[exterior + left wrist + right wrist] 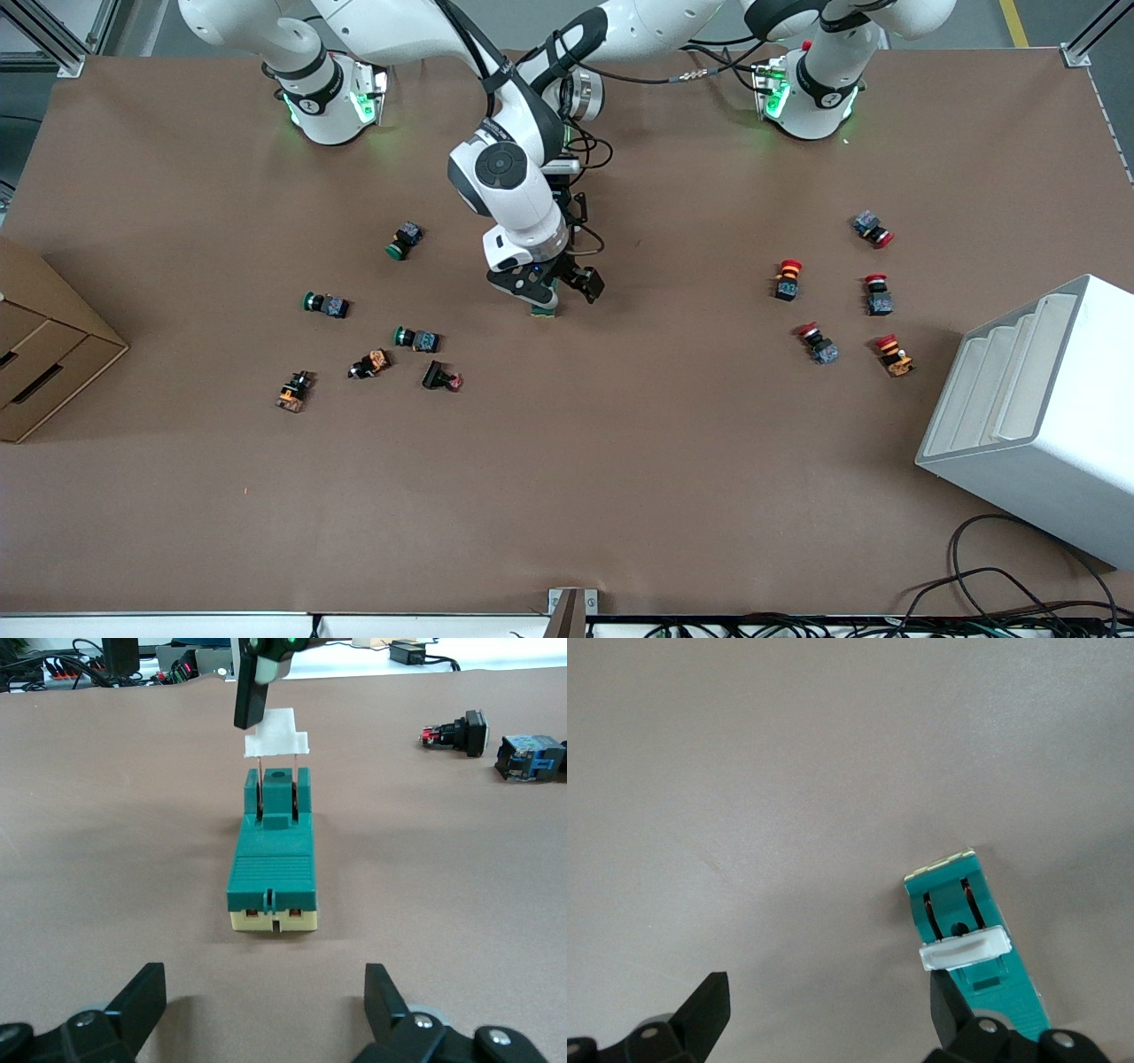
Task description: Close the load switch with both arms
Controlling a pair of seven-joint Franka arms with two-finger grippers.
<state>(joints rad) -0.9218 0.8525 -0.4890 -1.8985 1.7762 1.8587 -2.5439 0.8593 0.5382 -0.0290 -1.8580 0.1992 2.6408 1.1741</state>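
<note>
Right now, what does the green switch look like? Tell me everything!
The load switch is a long green plastic block on a cream base, lying flat on the brown table near the middle. Its white handle stands raised on two thin metal blades, so it is open. One finger of the right gripper is at the handle; the left gripper, open, is close beside its end.

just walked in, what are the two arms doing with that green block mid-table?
Both arms are on the dark green rectangular load switch in the middle of the brown table. It is not closed yet: its white handle stands raised. The right gripper hangs open over the switch, one finger at the handle. The left gripper is low and open, facing the switch's cream end, not touching it.
</note>
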